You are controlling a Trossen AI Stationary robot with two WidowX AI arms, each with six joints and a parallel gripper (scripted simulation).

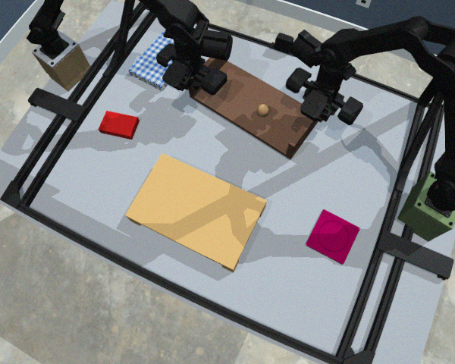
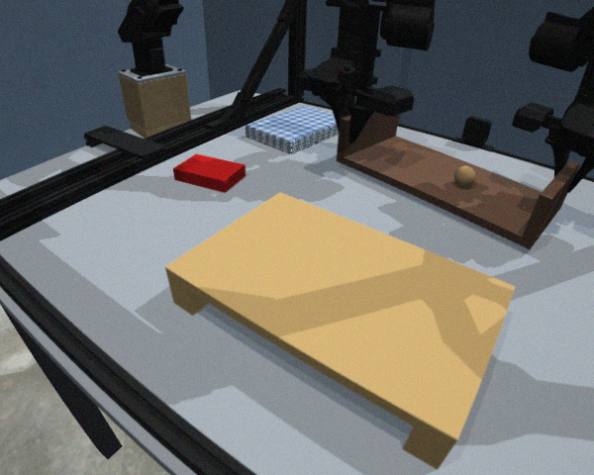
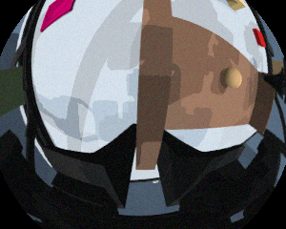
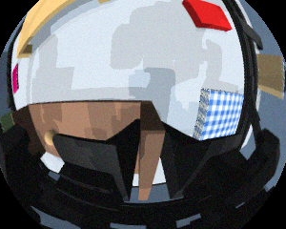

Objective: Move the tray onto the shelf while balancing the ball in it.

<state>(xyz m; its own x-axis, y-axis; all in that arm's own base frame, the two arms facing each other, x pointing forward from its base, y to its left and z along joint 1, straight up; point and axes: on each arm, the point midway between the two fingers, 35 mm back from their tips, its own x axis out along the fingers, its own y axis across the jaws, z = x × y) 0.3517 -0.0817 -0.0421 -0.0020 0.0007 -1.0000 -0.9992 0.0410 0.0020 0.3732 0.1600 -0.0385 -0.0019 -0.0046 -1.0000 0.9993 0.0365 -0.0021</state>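
Note:
The brown tray (image 1: 235, 105) (image 2: 415, 163) (image 3: 200, 100) has upright end walls and looks level, on or barely above the table; a small gap cannot be told. The tan ball (image 1: 262, 110) (image 2: 464, 176) (image 3: 233, 77) (image 4: 50, 137) rests on its floor, nearer the left gripper's end. My left gripper (image 2: 566, 168) (image 3: 144, 128) is shut on one end wall. My right gripper (image 2: 349, 134) (image 4: 147, 123) is shut on the opposite end wall. In the top view the hands hide both sets of fingertips. The low yellow shelf (image 1: 188, 192) (image 2: 307, 245) stands apart from the tray, its top bare.
A red block (image 1: 118, 124) (image 2: 209, 172) lies on the table on the right arm's side. A blue checked pad (image 1: 151, 58) (image 2: 292, 128) lies beside the tray's right-gripper end. A magenta square (image 1: 333, 236) lies beyond the shelf on the left arm's side. Black frame rails (image 1: 173, 280) border the table.

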